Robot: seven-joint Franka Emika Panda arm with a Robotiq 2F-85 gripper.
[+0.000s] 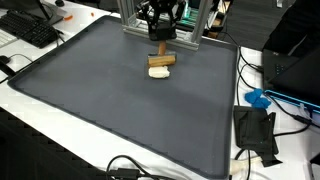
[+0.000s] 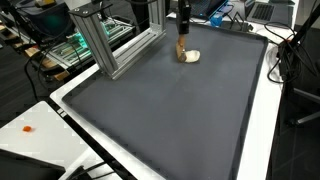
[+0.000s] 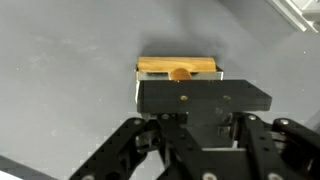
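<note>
Wooden roller sits with its handle pinched between the gripper jaws, upper middle of the frame, just over a pale block on the grey mat. Best to keep it level and move slowly.

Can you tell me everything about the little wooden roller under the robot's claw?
The wooden roller is small, golden brown and round, set in a metal frame, with a wooden handle rising from the middle of the frame to the gripper. It lies level near the far edge of the grey mat. The end effector comes straight down on it, shut around its handle. A paler cream piece sits right against it, partly underneath.
</note>
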